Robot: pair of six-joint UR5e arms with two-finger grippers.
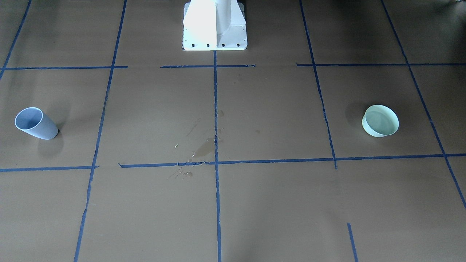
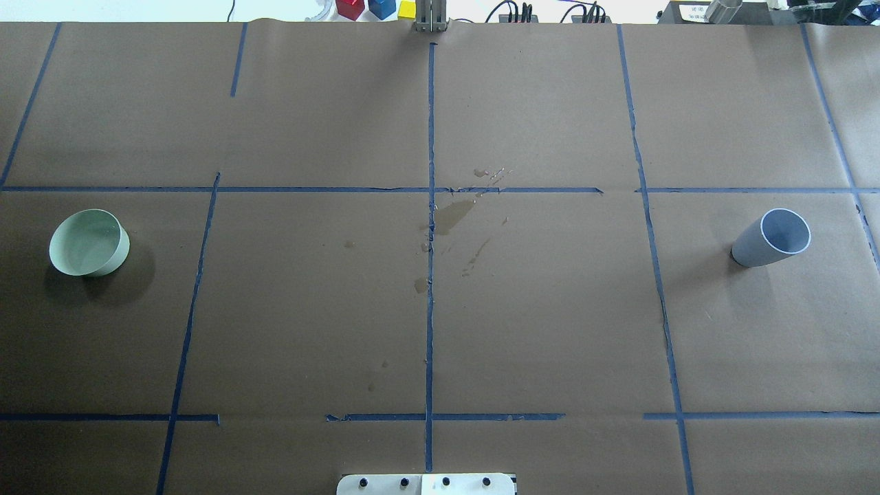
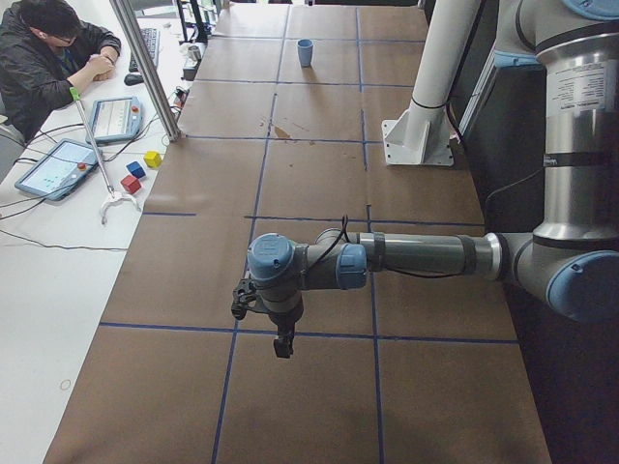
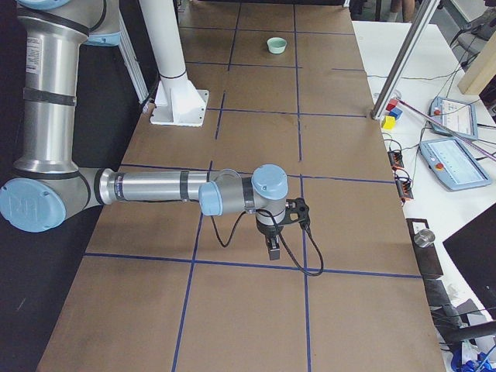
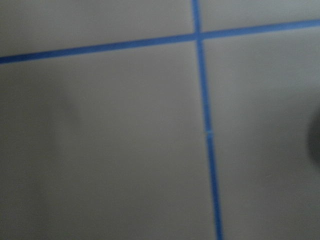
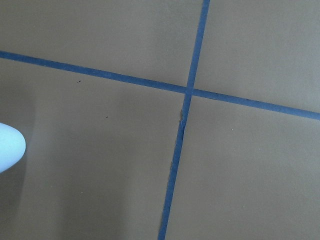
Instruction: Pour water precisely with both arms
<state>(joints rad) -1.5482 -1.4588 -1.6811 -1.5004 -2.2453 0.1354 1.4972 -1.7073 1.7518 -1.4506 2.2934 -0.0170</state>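
Note:
A blue-grey cup [image 1: 35, 123] stands on the brown paper at the robot's right [image 2: 773, 238]. A pale green bowl [image 1: 380, 120] stands at its left [image 2: 89, 242]; its inside looks faintly glossy, and I cannot tell whether it holds water. Spilled water [image 2: 454, 214] lies as wet patches at the table's middle [image 1: 204, 148]. The left gripper [image 3: 282, 343] hangs above the paper, only in the exterior left view. The right gripper [image 4: 273, 246] hangs likewise, only in the exterior right view. I cannot tell if either is open or shut. Neither touches anything.
The white pedestal [image 1: 214, 25] stands at the robot's side of the table. Blue tape lines [image 2: 430, 275] divide the paper. An operator [image 3: 48, 58] sits at a side desk with tablets and coloured blocks. A pale rounded shape [image 6: 7, 147] shows at the right wrist view's left edge.

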